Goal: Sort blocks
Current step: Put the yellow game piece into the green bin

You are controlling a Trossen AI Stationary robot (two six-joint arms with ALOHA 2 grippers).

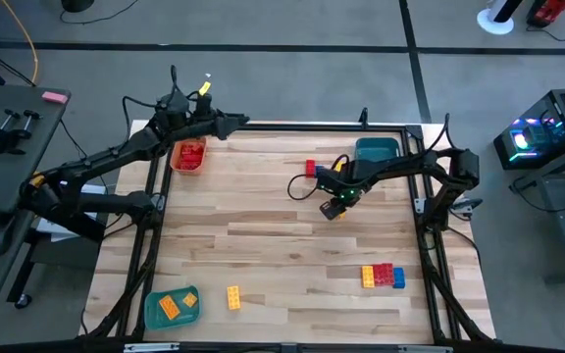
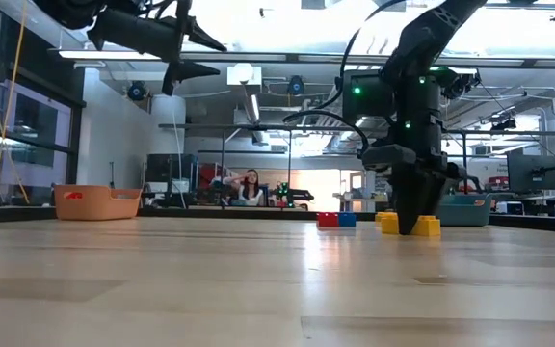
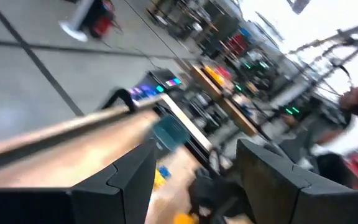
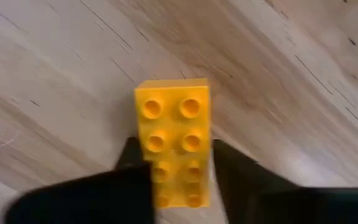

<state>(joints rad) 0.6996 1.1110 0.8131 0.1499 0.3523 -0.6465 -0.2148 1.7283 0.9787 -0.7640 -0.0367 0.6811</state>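
Note:
A yellow eight-stud brick [image 4: 173, 134] lies flat on the wooden table, studs up, right of the table's middle. My right gripper [image 1: 333, 203] points down over it and is shut on it. My left gripper [image 1: 241, 123] hangs raised above the table's far left edge, open with nothing between its fingers [image 3: 194, 168]. A red brick [image 1: 310, 169] lies on the table just beyond the right gripper. One yellow brick [image 1: 233, 297] lies near the front edge, and a yellow, red and blue group [image 1: 383, 277] sits at the near right. My right gripper pinches the yellow brick's two long sides [image 4: 143, 177] between its two fingers, at one end of the brick. The fingers [image 4: 235, 177] come from above, pointing down, and lie across the brick. The brick lies flat on the table, as the low view [image 2: 430, 226] shows.
An orange tray [image 1: 189, 157] holding red bricks stands at the far left. One teal tray [image 1: 376, 149] stands at the far right, and another [image 1: 173, 307] at the near left holds an orange-yellow brick. Bare wood lies in the table's middle.

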